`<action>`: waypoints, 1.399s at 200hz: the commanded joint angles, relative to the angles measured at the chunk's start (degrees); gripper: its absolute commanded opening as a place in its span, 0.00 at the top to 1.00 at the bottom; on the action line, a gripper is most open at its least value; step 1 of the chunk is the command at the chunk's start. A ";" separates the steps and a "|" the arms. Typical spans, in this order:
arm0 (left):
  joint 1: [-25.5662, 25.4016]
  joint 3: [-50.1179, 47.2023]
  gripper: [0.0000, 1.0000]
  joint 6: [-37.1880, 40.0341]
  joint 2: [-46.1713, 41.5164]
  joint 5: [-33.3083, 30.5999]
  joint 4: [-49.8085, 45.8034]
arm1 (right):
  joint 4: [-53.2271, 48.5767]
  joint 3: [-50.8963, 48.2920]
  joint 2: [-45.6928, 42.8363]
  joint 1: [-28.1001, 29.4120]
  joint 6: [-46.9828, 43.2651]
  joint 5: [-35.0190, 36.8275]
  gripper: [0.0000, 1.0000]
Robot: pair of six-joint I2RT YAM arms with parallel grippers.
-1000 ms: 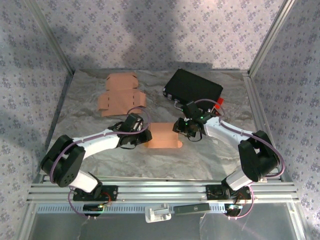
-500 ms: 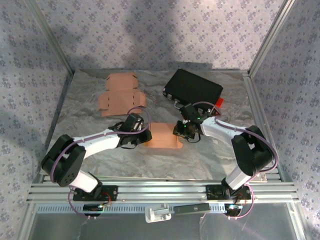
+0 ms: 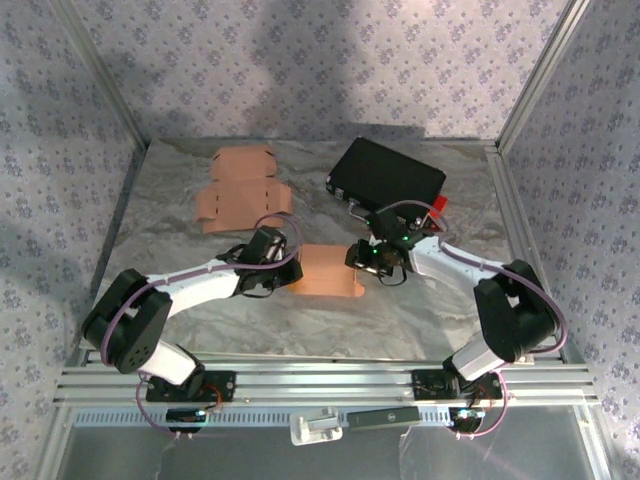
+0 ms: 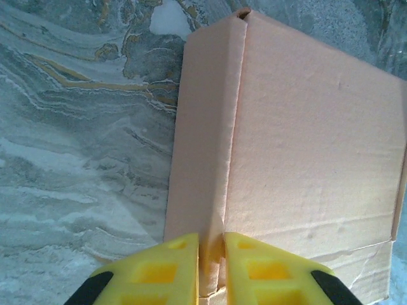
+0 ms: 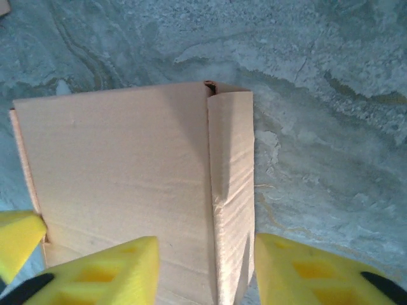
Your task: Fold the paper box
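- Peach-pink cardboard, folded flat: the paper box [image 3: 325, 270] lies mid-table on the grey marbled table [image 3: 420, 325]. A spare flat cardboard blank [image 3: 243, 190] sits at 10 o'clock and a black rectangular case [image 3: 388, 172] at 1 o'clock.
- At the box's 9 o'clock edge, the left gripper [image 4: 210, 244] has its yellow fingers pinched onto the crease of the raised side flap.
- At 3 o'clock, the right gripper [image 5: 203, 254] straddles the opposite flap, jaws apart, gripping nothing.
- Best play, I'd say: hold the left pinch as the anchor. Then settle the right fingers squarely over their crease and close along the fold line, so both walls rise evenly and the panel doesn't skid or twist.
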 commanded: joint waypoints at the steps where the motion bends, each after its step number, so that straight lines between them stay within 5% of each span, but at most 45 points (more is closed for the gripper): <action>1: 1.27 -2.82 0.86 0.28 -0.45 2.66 3.03 | 4.54 -4.11 -2.80 -2.10 -2.77 -5.57 0.43; 48: 4.16 -5.74 0.88 0.64 -1.05 6.71 7.10 | 13.89 -8.86 -2.45 -6.94 -5.11 -17.73 0.26; 130: 5.57 -6.89 0.91 1.12 -1.29 7.75 7.25 | 18.97 -6.62 5.49 -8.27 -9.66 -25.87 0.17; 211: 6.23 -9.23 0.92 0.78 -1.51 7.14 8.42 | 33.24 -8.11 12.10 -6.93 -1.69 -31.01 0.23; 253: 6.98 -10.10 0.91 -0.06 -2.34 7.57 9.92 | 37.16 -7.59 12.55 -6.42 3.60 -31.20 0.36; 263: 6.98 -9.71 0.87 0.02 -3.04 7.49 9.35 | 37.56 -7.59 12.24 -6.42 4.94 -30.97 0.38; 280: 6.97 -9.28 0.65 1.09 -5.46 6.43 7.49 | 37.49 -7.50 11.47 -6.49 7.47 -30.44 0.40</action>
